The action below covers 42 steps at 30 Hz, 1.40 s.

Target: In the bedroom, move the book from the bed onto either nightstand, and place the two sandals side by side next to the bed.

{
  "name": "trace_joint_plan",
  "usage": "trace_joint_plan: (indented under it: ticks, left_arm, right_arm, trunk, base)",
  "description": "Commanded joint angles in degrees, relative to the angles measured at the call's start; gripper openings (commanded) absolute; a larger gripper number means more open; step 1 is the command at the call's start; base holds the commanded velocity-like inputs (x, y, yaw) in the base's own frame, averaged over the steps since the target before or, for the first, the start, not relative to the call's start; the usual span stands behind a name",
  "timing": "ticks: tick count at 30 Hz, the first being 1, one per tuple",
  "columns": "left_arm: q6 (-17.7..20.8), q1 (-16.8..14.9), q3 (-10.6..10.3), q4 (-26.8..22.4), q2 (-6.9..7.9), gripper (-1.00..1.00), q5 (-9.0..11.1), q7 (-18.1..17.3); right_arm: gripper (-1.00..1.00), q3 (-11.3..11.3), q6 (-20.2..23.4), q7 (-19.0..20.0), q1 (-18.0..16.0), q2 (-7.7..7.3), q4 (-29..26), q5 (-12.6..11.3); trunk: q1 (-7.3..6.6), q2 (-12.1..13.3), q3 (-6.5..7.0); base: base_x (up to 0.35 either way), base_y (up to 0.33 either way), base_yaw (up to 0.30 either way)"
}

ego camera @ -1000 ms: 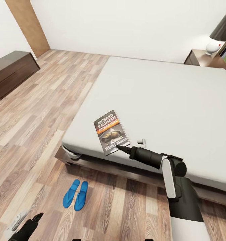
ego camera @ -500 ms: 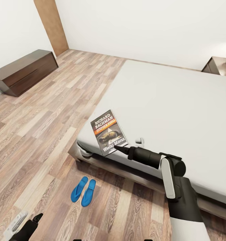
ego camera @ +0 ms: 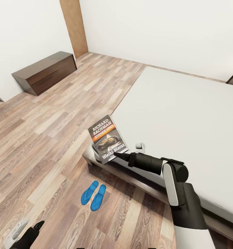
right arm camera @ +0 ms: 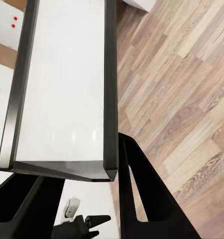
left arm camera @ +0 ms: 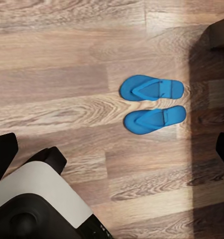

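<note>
A: From the head, the right pincer (ego camera: pixel 117 154) pinches the book (ego camera: pixel 107 138) by its lower edge, lifted over the bed (ego camera: pixel 185 117) corner, arm reaching forward.

B: The left wrist shows the sandals (left arm camera: pixel 153 104) paired on the floor (left arm camera: pixel 57 74); left pincer (ego camera: pixel 36 226) state: can't tell.

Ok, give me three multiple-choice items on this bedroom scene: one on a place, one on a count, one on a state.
1. Where do the bright blue flip-flop sandals lie?
A. on the pale mattress
B. on the wood-plank floor beside the dark-framed bed
C. on the dark brown low cabinet

2. How many sandals show?
A. one
B. two
C. three

3. What state is the dark-covered Richard Bachman paperback book in?
A. lying flat mid-mattress
B. held by the right gripper, tilted over the bed's corner
C. lying on the floor

Answers: 1 B, the pair sits on the planks near the bed frame. 2 B, two lie side by side in the left wrist view. 3 B, the gripper pinches its lower edge.
</note>
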Motion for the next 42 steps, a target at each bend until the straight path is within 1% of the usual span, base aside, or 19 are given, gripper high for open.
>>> trace_joint_plan:
  ticks: [1, 12, 20, 33, 42]
  left_arm:
    - [0.2, 0.0, 0.0, -0.1, 0.02, 1.00, 0.6, 0.4]
    - [0.1, 0.0, 0.0, 0.2, 0.02, 1.00, 0.7, 0.4]
    - [0.1, 0.0, 0.1, 1.0, 0.03, 1.00, 1.1, 0.3]
    - [0.1, -0.3, 0.1, 1.2, 0.02, 1.00, 1.0, 0.1]
    - [0.1, -0.3, 0.0, 1.5, 0.07, 1.00, 0.6, -0.2]
  right_arm:
    - [-1.00, -0.1, 0.4, 0.5, 0.0, 0.06, 0.0, -0.1]
    - [-1.00, 0.1, 0.4, 0.5, 0.0, 0.06, 0.0, -0.1]
    - [-1.00, 0.2, 0.4, 0.4, 0.1, 0.06, 0.0, -0.1]
    - [-1.00, 0.5, 0.4, 0.3, 0.1, 0.06, 0.0, -0.1]
    - [-1.00, 0.5, 0.4, 0.3, 0.1, 0.06, 0.0, 0.0]
  trunk:
    - [-0.22, 0.4, 0.23]
    - [-2.64, 4.8, 3.08]
    - [-4.39, 8.0, 5.24]
    - [-7.25, 13.2, 8.78]
    - [-7.25, 13.2, 9.62]
  base:
    - [0.000, 0.000, 0.204]
    - [0.000, 0.000, 0.118]
    - [0.000, 0.000, 0.022]
    - [0.000, 0.000, 0.002]
    - [0.000, 0.000, 0.000]
